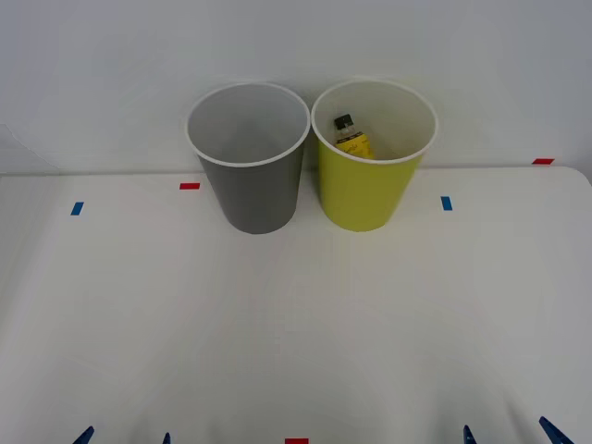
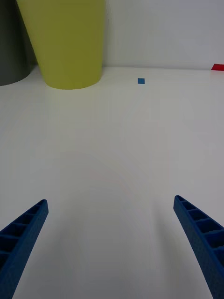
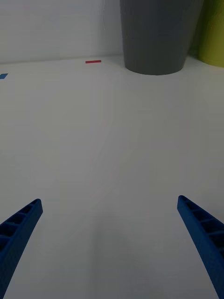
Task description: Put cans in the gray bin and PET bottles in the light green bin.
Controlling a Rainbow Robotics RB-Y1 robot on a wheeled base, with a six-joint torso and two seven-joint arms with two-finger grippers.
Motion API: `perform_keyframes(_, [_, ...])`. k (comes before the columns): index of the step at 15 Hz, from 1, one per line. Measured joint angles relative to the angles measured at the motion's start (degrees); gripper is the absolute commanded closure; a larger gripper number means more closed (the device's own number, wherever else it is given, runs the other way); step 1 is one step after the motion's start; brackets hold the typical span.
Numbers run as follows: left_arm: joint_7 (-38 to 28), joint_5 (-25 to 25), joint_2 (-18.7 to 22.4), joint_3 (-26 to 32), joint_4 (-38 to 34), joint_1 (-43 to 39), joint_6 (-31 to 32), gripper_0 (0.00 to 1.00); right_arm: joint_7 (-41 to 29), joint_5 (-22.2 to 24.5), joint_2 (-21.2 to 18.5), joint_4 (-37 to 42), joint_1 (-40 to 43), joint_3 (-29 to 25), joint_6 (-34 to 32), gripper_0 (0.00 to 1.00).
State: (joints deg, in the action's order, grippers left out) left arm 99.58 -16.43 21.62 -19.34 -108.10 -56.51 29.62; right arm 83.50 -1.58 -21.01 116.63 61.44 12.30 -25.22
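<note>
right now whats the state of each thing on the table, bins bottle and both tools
gray bin: upright, nothing seen inside
light green bin: upright beside the gray bin, holds the bottle
PET bottle: inside the light green bin, leaning on its wall, black cap up
left tool: open, low over bare table, holding nothing
right tool: open, low over bare table, holding nothing

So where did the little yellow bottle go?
In the front view, the small yellow bottle with the black cap sits inside the tall yellow-green bin, on the right of the tall dark gray bin.
</note>
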Motion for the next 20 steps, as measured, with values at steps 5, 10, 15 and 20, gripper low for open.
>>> perform_keyframes(5, [0.0,0.0,0.0,0.0,0.0,0.0,0.0,0.0,0.0,0.0,0.0,0.0,0.0,0.0,0.0,0.07])
perform_keyframes(10, [0.0,0.0,0.0,0.0,0.0,0.0,0.0,0.0,0.0,0.0,0.0,0.0,0.0,0.0,0.0,0.07])
perform_keyframes(15, [0.0,0.0,0.0,0.0,0.0,0.0,0.0,0.0,0.0,0.0,0.0,0.0,0.0,0.0,0.0,0.07])
perform_keyframes(20, [0.0,0.0,0.0,0.0,0.0,0.0,0.0,0.0,0.0,0.0,0.0,0.0,0.0,0.0,0.0,0.06])
